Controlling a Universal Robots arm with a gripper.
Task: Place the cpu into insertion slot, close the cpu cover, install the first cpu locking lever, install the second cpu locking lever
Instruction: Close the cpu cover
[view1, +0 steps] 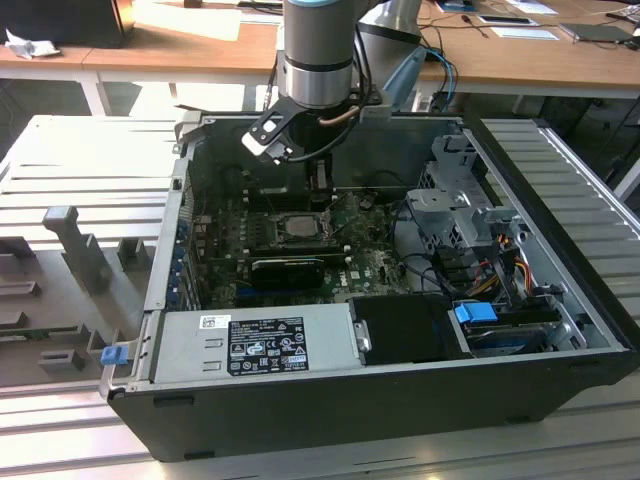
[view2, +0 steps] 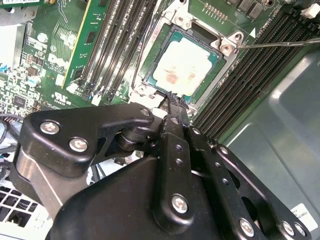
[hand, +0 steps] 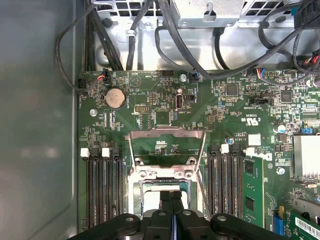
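The cpu (view2: 186, 66) lies flat in its socket on the green motherboard (hand: 165, 100), its silver top marked with reddish stains; in the exterior view the cpu (view1: 298, 226) sits just below the arm. The cpu cover (hand: 150, 133), a thin metal frame, stands swung up and open to the right of the socket in the exterior view. My gripper (view2: 172, 97) is shut with nothing between its fingers, its tip at the socket's edge beside the chip. From outside the case, the gripper (view1: 322, 200) hangs just above the socket. A thin wire locking lever (view2: 280, 44) juts out free beside the socket.
Black memory slots (hand: 102, 185) flank the socket on both sides. A black card (view1: 288, 268) lies in front of the socket, the power supply (view1: 255, 345) along the case's front wall, and a drive cage (view1: 460, 200) with cables on the exterior view's right.
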